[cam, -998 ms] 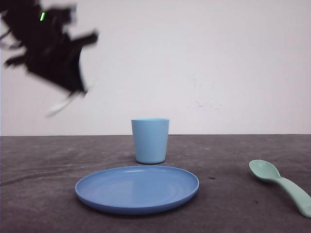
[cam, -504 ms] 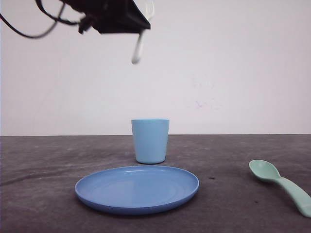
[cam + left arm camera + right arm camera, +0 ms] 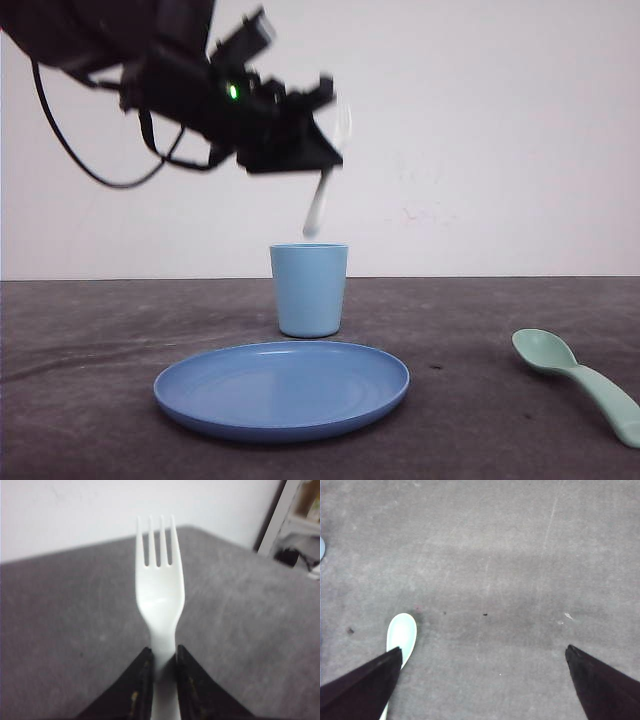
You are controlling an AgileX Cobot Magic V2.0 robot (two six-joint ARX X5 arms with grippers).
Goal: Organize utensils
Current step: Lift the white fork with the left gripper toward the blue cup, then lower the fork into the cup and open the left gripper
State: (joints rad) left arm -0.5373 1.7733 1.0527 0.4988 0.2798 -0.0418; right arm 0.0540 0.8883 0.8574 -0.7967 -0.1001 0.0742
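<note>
Grey and faintly scuffed, the counter [image 3: 90,340] runs back to a plain white wall, and the action is up in the air on the left side. The left tool [image 3: 325,165] hangs above the light blue cup [image 3: 309,290], tilted down toward it, a green light glowing on the arm body. Its two black fingers [image 3: 140,690] are clenched on the handle of the white fork [image 3: 160,600], pinching it from both sides. In the left wrist view the four tines stand clear beyond the fingertips. From the front, the fork's free end dangles just above the cup's rim, apart from it and slightly blurred, so which end points down is hard to call there.

The cup stands upright near the middle of the counter, and just in front of it lies the round blue plate [image 3: 200,395], flat, with nothing on it.

Over on the right, the mint-green spoon [image 3: 575,375] lies on the counter, well apart from the plate, oval bowl toward the cup and thick handle running off toward the near right edge. The right wrist view finds that spoon's bowl [image 3: 402,635] partly tucked behind one dark finger [image 3: 360,685] of the right tool [image 3: 482,690], whose fingers are spread wide with bare counter between them, holding nothing.
</note>
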